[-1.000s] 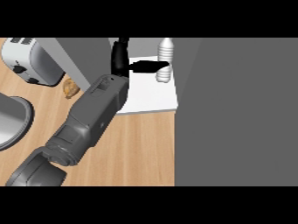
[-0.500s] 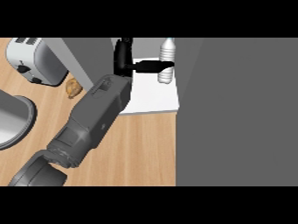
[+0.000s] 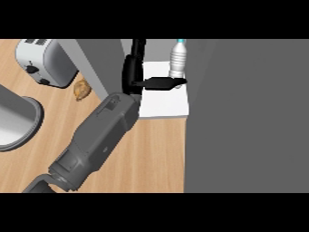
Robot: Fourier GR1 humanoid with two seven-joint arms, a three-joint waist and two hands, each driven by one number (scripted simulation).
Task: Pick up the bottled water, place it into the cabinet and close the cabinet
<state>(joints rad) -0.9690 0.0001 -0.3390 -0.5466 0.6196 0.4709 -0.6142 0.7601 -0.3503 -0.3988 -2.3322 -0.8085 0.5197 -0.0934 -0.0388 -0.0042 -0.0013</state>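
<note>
head view: bottled water (image 3: 178,61) upright on the cabinet's white shelf (image 3: 163,106), a hand's fingers beside its base

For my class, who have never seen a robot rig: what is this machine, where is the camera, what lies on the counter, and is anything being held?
The view looks steeply down from the robot's head at a wooden kitchen counter. The grey forearm ends in a black hand; which hand it is cannot be told. It reaches onto a white cabinet shelf, its fingers beside the base of an upright water bottle; whether they grip it is unclear. On the counter lie a toaster, a small brown food item and a large grey metal pot. The big grey panel at right looks like the cabinet door.
</note>
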